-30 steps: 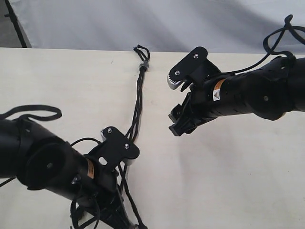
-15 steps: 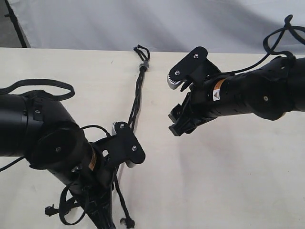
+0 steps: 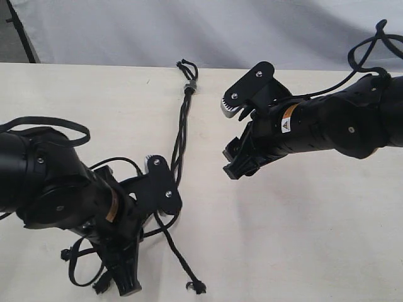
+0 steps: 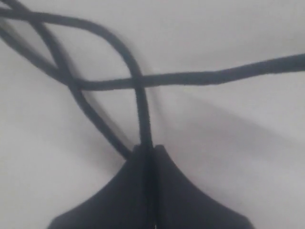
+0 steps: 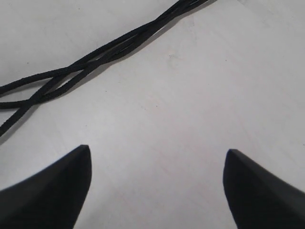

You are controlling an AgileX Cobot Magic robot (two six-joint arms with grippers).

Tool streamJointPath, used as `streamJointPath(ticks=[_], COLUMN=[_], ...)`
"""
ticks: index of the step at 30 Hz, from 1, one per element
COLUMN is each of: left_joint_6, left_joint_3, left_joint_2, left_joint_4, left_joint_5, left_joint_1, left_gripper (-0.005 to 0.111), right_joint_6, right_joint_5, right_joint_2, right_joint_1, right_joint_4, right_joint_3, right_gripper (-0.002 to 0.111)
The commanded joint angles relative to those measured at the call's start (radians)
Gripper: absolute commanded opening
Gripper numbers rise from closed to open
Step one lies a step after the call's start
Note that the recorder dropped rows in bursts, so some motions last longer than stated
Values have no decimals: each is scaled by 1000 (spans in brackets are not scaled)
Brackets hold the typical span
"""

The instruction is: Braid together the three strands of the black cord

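Note:
The black cord runs down the table from its grey band, with short loops beyond the band. Its upper length is twisted together. Lower down the three strands part and cross. My left gripper is shut on one strand close to the crossing. A loose strand trails off to a knot, and other knotted ends lie beside the left arm. To the right of the cord, my right gripper hangs open above bare table and touches nothing.
The pale table ends at a grey backdrop just behind the loops. The arms' thicker black cables loop over the left arm and at the upper right.
My left arm has turned and shifted left and slightly up with its strand. The loose strand's knotted end has swung out to the right. The right arm has stayed still.

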Motion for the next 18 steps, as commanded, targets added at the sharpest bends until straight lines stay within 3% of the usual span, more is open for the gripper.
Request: streamJointPath(ticks=[1, 5, 8, 18], left_joint_6=[-12, -12, -12, -12], left_joint_3=[67, 129, 171, 186], left_joint_2=[-3, -3, -3, -3], left_joint_4=[18, 18, 11, -169], left_joint_5=[-130, -260, -334, -268], left_joint_1=[107, 188, 205, 205], left_gripper=[0, 0, 0, 0], right_joint_6=[-1, -1, -1, -1], right_joint_5=[-10, -10, -10, -10], right_joint_2=[-3, -3, -3, -3], right_joint_1=[-7, -7, -7, -7], right_joint_4=[0, 0, 0, 0], right_joint_3=[4, 4, 4, 4], right_gripper=[72, 72, 72, 72])
